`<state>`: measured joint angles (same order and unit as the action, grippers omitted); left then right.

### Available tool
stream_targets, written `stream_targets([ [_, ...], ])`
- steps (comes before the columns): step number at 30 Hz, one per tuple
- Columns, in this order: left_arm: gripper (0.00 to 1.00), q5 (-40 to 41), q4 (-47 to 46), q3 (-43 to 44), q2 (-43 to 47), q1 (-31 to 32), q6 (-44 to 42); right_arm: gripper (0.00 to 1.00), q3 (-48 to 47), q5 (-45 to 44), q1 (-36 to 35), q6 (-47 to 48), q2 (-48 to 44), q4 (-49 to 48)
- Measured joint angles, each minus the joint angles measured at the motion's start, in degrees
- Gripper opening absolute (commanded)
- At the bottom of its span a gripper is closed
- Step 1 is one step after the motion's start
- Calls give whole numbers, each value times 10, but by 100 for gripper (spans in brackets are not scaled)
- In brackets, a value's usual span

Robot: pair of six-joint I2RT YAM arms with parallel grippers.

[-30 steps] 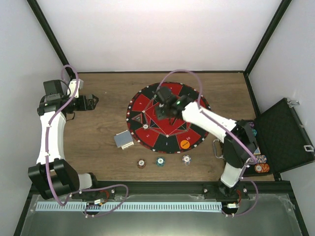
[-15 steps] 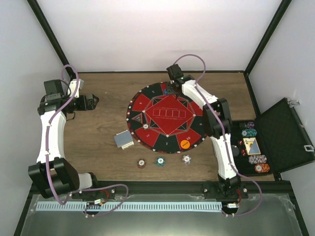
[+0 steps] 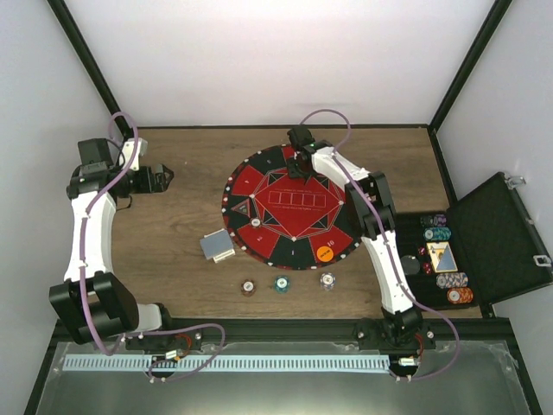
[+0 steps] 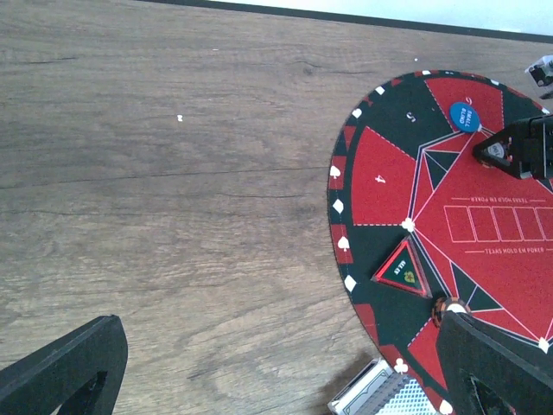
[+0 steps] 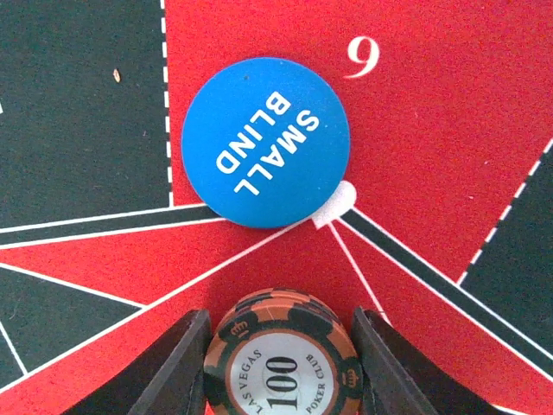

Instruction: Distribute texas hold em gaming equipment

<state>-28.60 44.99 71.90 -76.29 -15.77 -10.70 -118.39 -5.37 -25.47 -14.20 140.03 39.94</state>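
Right gripper (image 5: 278, 333): clamped on a brown chip (image 5: 278, 367) at the far edge of the mat (image 3: 294, 226), just beside the blue disc (image 5: 265, 143).
Left gripper (image 4: 276, 372): spread wide, holding nothing, over the table (image 3: 181, 216) left of the mat.
Cards (image 3: 218, 246): stacked by the mat's near-left rim.

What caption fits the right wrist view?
Right gripper clasps a brown chip beside the blue Small Blind disc on the mat.

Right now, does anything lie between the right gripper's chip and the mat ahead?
The blue SMALL BLIND disc lies on the mat just ahead of the brown chip in the right gripper, apart from it; nothing else visible.
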Motion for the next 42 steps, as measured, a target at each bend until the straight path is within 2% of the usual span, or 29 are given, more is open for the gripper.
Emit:
stream_targets([
  [3, 100, 0, 0, 0, -1, 0, 0, 65, 0, 0, 0, 0, 0, 0],
  [6, 100, 0, 1, 0, -2, 0, 0, 72, 0, -5, -4, 4, 0, 4],
  [11, 100, 0, 2, 1, -2, 0, 0, 74, 3, -34, -18, 13, -13, 19],
  [14, 100, 0, 2, 4, -2, 0, 0, 76, 46, -51, -43, 15, -66, 14],
  [18, 100, -1, 3, 9, -1, 0, 0, 79, 159, -62, -113, 11, -194, -6],
  [22, 100, -1, 3, 9, -1, 0, 0, 82, 276, -56, -212, -11, -316, -39],
  [25, 100, -1, 3, 9, -1, 0, 0, 83, 334, -49, -282, -29, -359, -50],
  [32, 100, -2, 6, 12, -1, 0, 0, 83, 412, -29, -402, -74, -358, -55],
  [42, 100, -2, 6, 12, -1, 0, 0, 82, 448, 2, -460, -108, -318, -69],
])
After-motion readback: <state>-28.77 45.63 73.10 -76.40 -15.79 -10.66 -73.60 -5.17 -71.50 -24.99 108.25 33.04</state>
